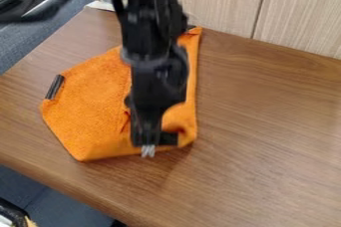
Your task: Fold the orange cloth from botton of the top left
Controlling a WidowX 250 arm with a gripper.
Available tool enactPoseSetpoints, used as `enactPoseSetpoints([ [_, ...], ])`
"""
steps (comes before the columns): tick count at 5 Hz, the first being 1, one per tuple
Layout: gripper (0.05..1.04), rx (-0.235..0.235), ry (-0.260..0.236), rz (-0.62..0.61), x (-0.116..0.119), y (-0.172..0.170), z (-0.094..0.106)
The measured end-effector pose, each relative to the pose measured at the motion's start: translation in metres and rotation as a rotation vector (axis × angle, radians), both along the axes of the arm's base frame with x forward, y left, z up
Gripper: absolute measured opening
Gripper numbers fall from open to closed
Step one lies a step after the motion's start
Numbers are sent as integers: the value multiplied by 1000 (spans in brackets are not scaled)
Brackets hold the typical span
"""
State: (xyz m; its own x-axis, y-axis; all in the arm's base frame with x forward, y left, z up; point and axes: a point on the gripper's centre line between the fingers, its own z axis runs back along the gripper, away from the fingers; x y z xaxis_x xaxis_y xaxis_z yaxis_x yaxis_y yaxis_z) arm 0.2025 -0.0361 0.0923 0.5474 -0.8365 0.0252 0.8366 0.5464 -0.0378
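Note:
The black gripper points down over the lower edge of the orange cloth, right of its middle. Its silver tips are together, so it looks shut; whether any fabric is pinched between them I cannot tell. The cloth lies on the table with a slanted left side, a rounded lower left corner and a long straight right side. A black strip marks its left corner, another its top right corner. Beside the gripper, a black piece rests by a raised, curled part of the lower right cloth. The arm hides the cloth's centre.
The brown wooden table extends to the right of the cloth and ends in a rounded front edge at lower left. A pale wood-grain panel stands along the back. Dark cables and equipment are at the upper left, beyond the table.

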Motion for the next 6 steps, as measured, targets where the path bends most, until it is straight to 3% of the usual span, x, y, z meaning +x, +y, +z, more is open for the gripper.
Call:
enactPoseSetpoints([
  [1,70,6,-37,62,28,10,19],
  [2,70,-1,-51,126,55,26,22],
  [4,69,14,-69,226,95,52,6],
  [6,69,53,-93,331,112,71,-27],
])
